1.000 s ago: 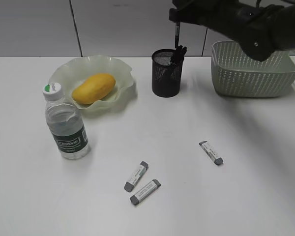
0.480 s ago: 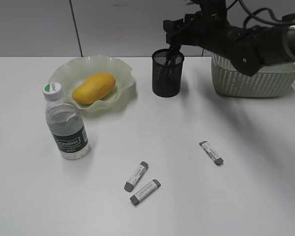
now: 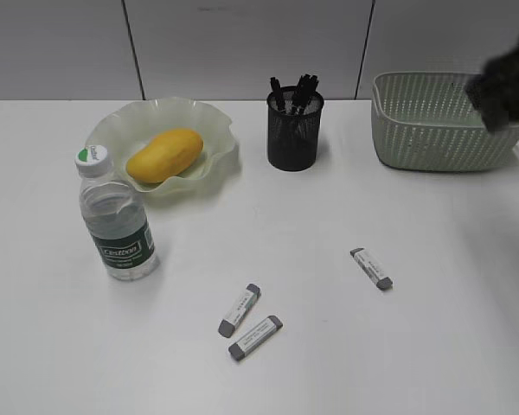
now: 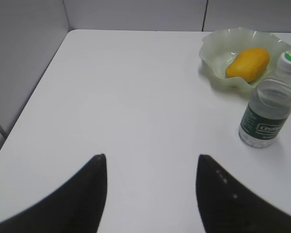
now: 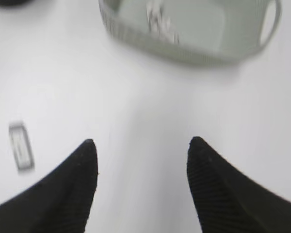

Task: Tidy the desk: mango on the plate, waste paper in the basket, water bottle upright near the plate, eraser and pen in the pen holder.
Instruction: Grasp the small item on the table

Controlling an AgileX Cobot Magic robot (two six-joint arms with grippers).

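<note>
The mango lies on the green ruffled plate. The water bottle stands upright in front of the plate. The black mesh pen holder holds several pens. Three grey-ended erasers lie on the desk. The waste paper lies blurred inside the basket. My right gripper is open and empty above the desk, between the basket and one eraser. My left gripper is open and empty, left of the bottle.
The basket stands at the back right, with my blurred right arm over its right end. The desk's left edge meets a grey wall. The plate and mango show in the left wrist view.
My right arm has pulled away from above the pen holder to the far right. The pen it held over the holder now stands in the holder. The gripper is open.
</note>
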